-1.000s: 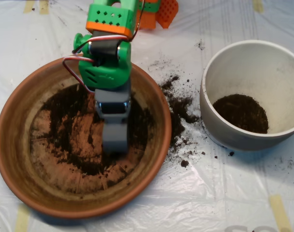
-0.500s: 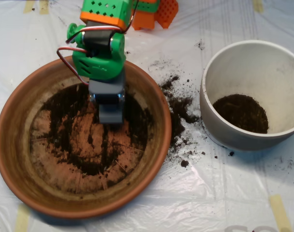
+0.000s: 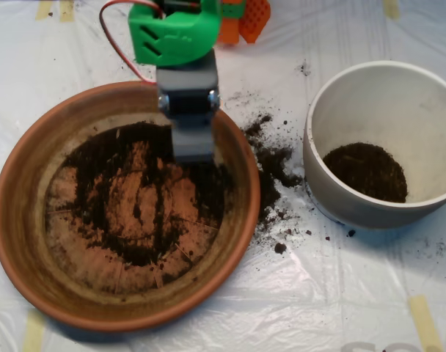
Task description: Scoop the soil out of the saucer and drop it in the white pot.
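Note:
The terracotta saucer [image 3: 32,242] fills the left half of the overhead view. Dark soil [image 3: 109,158] lies thin and patchy over its floor, with bare clay showing in the middle. The grey scoop [image 3: 193,143] hangs from the green arm over the saucer's upper right part, near the rim. Its two shells look closed together, and what is inside them is hidden. The white pot [image 3: 399,103] stands at the right, apart from the saucer, with a dark patch of soil [image 3: 366,170] on its bottom.
Spilled soil crumbs [image 3: 271,165] lie on the white plastic sheet between saucer and pot. The arm's orange and green base [image 3: 238,18] sits at the top edge. Tape strips [image 3: 426,323] mark the sheet at the lower right.
The scoop has risen out of the soil in the saucer's middle. It has drawn back toward the top and slightly right, leaving a scraped patch of bare clay.

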